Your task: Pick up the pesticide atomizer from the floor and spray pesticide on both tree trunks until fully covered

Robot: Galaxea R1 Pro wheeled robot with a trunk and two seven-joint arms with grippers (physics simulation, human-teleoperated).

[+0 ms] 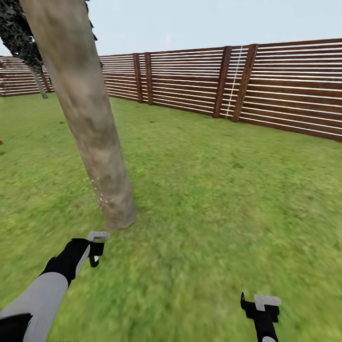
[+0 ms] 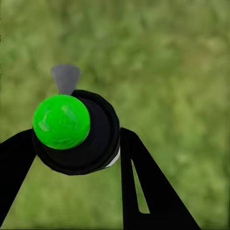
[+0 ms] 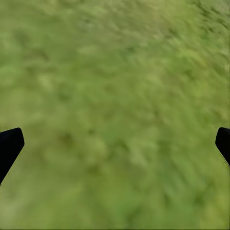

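Head view: the left tool [image 1: 95,249] is seen at lower left near the base of a leaning tree trunk [image 1: 85,109], which is flecked with white pesticide [image 1: 100,199]. Left wrist view: the green-capped atomizer [image 2: 72,132] is clamped between black fingers [image 2: 143,187]. Right wrist view: the right tool [image 3: 115,148] is spread wide, empty, above grass [image 3: 120,72].

No legible text, labels, brand marks, numbers or signs in any view. Checked the tree trunk [image 1: 90,123], the slat fence [image 1: 247,85], the grass [image 1: 213,190] and the green-capped atomizer [image 2: 72,129]: all surfaces plain, nothing printed or written on them
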